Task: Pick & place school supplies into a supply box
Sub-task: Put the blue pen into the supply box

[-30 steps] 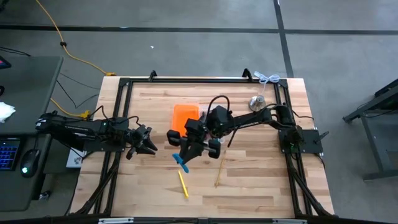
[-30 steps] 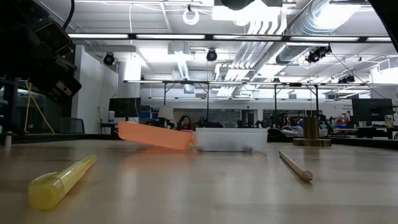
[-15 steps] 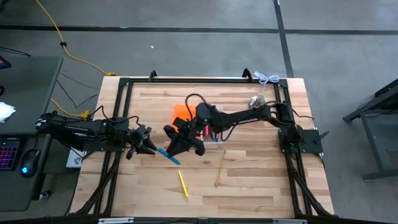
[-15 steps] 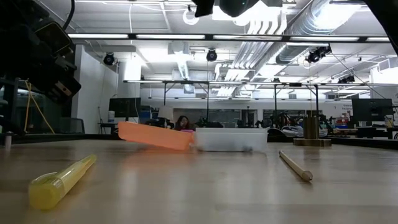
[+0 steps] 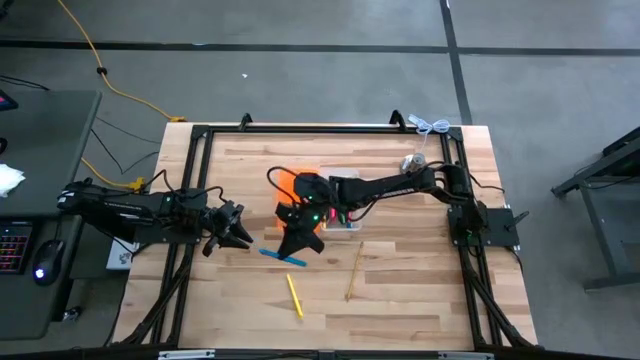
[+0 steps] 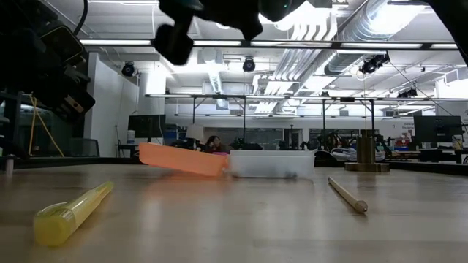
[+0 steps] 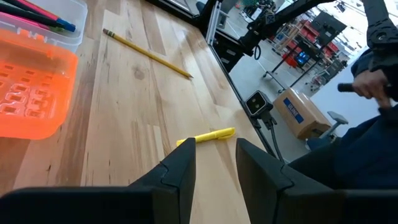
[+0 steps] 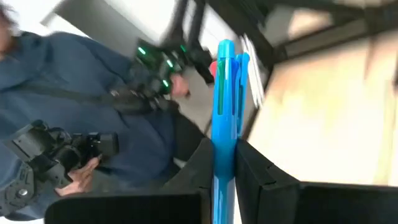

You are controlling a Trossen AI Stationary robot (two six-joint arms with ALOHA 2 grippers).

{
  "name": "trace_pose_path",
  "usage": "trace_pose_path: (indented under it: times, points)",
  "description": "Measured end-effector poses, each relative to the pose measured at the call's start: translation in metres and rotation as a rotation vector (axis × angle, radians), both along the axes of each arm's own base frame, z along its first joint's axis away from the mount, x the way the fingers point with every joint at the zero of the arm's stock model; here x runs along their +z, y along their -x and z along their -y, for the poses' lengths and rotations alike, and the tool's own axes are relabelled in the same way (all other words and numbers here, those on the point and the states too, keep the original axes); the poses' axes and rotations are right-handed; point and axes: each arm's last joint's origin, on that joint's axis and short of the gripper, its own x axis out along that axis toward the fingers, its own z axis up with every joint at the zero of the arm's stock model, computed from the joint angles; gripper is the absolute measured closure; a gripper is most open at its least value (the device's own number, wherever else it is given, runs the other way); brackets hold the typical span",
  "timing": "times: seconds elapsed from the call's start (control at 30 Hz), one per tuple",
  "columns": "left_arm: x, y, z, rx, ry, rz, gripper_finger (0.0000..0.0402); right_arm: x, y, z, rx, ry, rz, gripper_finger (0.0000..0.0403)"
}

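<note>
The supply box lies open at mid-table, with its orange half (image 5: pixel 288 181) and its clear half (image 7: pixel 43 15), which holds pink, black and blue pens. My right gripper (image 5: pixel 300 238) hangs just in front of the box, above the table, shut on a blue pen (image 5: pixel 280 257). A yellow marker (image 5: pixel 294 296) and a wooden pencil (image 5: pixel 354 270) lie flat on the table nearer the front edge. My left gripper (image 7: pixel 214 165) waits at the table's left, open and holding nothing. My right gripper pinches the blue pen's barrel (image 8: pixel 222 155) between its two fingers, away from the clip end (image 8: pixel 227 59). The fingers cross the pen, which is held at their tips. The pen is lifted clear of the table and points toward the table's left.
A silver bell-shaped object (image 5: pixel 413 163) stands at the far right of the table. A black frame (image 5: pixel 320 127) runs along the table's edges. A person in blue (image 8: pixel 74 93) stands beyond the table. Bare wood lies between the marker and the pencil.
My right gripper has sunk toward the table and drifted a little to the left in front of the box, rolling and tipping its wrist. The blue pen, still held, has swung from slanting toward the near edge to lying nearly level, pointing left.
</note>
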Motion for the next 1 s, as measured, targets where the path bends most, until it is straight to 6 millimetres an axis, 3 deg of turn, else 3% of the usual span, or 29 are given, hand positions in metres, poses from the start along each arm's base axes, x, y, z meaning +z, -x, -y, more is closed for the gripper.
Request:
trace_pose_path:
  times: [0.37,0.63,1.0]
  points:
    - [0.000,0.000,0.000,0.000,0.001,-0.001,0.0257,-0.027,0.020,0.008,-0.007,0.078,-0.362,0.0387]
    - [0.000,0.000,0.000,0.000,0.001,-0.002,0.0257,0.002,0.061,0.030,-0.190,0.357,-0.505,0.0390]
    - [0.000,0.000,0.000,0.004,0.000,-0.002,0.0257,0.046,0.105,0.050,-0.665,0.654,-0.648,0.0388]
